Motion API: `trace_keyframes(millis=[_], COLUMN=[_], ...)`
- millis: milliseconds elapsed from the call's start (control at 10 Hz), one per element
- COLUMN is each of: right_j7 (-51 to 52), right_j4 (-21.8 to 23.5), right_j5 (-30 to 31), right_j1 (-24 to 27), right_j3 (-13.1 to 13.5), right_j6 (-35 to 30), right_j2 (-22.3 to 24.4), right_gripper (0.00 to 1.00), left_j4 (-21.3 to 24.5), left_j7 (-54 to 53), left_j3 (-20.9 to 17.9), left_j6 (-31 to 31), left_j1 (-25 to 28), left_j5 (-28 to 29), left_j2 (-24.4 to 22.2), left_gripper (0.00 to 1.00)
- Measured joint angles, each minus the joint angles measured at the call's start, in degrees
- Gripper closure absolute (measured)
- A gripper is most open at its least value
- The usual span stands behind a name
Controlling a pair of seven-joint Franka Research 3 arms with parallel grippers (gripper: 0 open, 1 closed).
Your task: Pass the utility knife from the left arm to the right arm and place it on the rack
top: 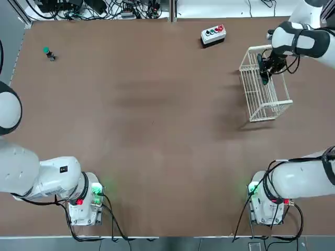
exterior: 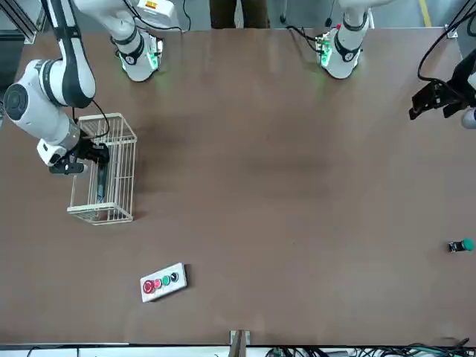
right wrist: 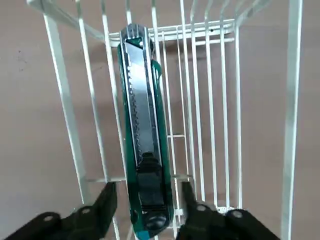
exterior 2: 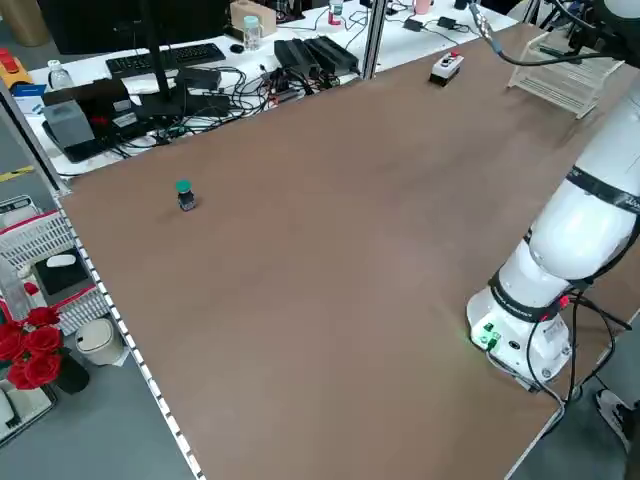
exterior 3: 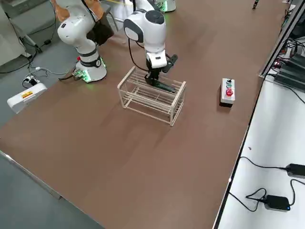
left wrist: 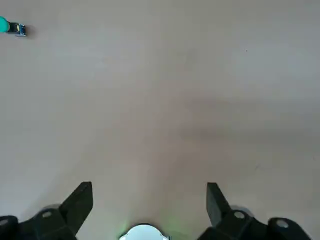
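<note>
The utility knife [right wrist: 142, 140], dark green and black, lies lengthwise on the bars inside the white wire rack [top: 272, 107] at the table's far right. My right gripper [right wrist: 147, 202] reaches down into the rack [exterior: 111, 212] over the knife's black end. It is open, with one finger on each side of the knife and a small gap on both sides. In the right side view the knife [exterior 3: 164, 87] rests at the rack's end under the wrist. My left gripper [left wrist: 149, 200] is open and holds nothing, hanging above bare table at the far left [exterior: 435, 97].
A grey button box [top: 213, 34] stands near the far edge, left of the rack. A small green-capped knob [top: 48, 52] sits at the far left corner. Cables and desk gear lie beyond the far edge. Both arm bases stand at the near edge.
</note>
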State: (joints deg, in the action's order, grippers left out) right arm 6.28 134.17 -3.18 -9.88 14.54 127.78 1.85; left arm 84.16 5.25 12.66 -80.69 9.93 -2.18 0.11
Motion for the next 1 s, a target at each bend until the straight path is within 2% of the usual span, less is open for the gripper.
trace_keyframes(millis=[200, 400, 500, 700, 900, 1000], right_j7=[0.38, 1.07, 1.28, 1.54, 1.61, 1.59], right_j4=[-0.24, -2.10, -4.38, -12.16, -21.32, -24.47], right_j5=[0.00, 0.00, 0.00, 0.00, 0.00, 0.00], right_j1=[0.00, -0.03, -0.06, -0.12, -0.13, -0.06], right_j3=[0.00, -0.01, -0.02, -0.08, -0.08, 0.01], right_j6=[-0.61, -4.13, -7.52, -16.81, -23.81, -24.59], right_j2=[0.18, 2.11, 3.98, 7.46, 8.37, 8.29], right_gripper=[0.37, 0.37, 0.37, 0.34, 0.11, 0.00], left_j4=[-0.04, -0.09, -0.11, -0.15, -0.18, -0.18], left_j7=[0.16, 0.34, 0.35, 0.36, 0.36, 0.36], left_j3=[0.01, 0.03, 0.03, 0.03, 0.03, 0.04], left_j6=[0.00, 0.00, 0.00, 0.00, -0.02, -0.03], left_j1=[-0.02, -0.03, -0.03, -0.03, -0.04, -0.04], left_j5=[-0.18, -0.19, -0.19, -0.19, -0.19, -0.19], left_j2=[0.00, -0.01, -0.01, -0.01, -0.01, -0.01], left_gripper=[0.00, 0.00, 0.00, 0.00, 0.00, 0.00])
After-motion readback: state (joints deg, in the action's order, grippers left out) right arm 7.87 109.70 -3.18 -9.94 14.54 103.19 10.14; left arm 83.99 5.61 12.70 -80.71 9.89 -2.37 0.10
